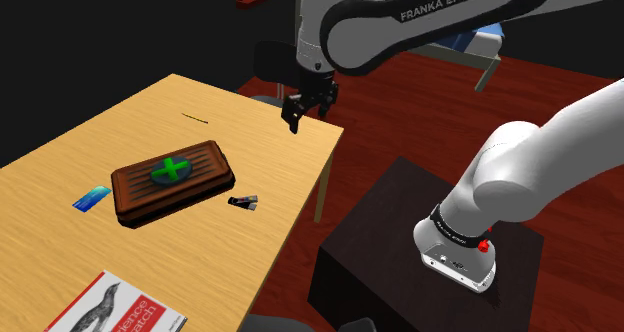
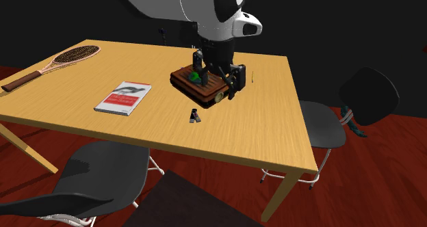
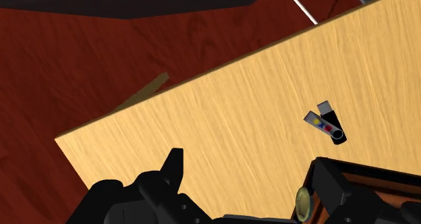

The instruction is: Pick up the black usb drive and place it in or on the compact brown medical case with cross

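The black usb drive lies on the wooden table, just off the corner of the brown case with a green cross on its lid. My gripper hangs open in the air over the table's edge, well above and beyond the drive, holding nothing. From the second exterior view the gripper hovers in front of the case, with the drive nearer that camera. In the wrist view the drive lies ahead of the spread fingers, its swivel cap open, and the case's edge shows beside it.
A blue card lies on the other side of the case, and a red-and-white book sits at the near end. A racket rests at the table's far corner. Dark chairs stand around. The stand is beside the table.
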Robot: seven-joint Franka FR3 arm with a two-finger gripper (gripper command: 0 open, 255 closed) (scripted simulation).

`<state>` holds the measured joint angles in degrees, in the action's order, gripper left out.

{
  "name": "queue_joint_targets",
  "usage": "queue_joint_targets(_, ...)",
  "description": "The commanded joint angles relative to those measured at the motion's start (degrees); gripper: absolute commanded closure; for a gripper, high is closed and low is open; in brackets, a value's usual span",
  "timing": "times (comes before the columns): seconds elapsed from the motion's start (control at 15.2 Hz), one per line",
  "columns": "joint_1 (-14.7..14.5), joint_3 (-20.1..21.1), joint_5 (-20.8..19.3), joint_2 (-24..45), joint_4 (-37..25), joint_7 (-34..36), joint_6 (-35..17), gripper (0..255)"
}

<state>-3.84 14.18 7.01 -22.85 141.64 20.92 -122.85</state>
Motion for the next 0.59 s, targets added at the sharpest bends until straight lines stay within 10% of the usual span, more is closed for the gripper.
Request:
queue_joint_targets(0.0, -0.21, 1.54, -0.38, 3.93, -0.58, 1.53, -3.15, 0)
queue_joint_targets(0.53, -1.0, 6.61, -6.13, 20.93, -4.95, 9.76, -14.01, 0)
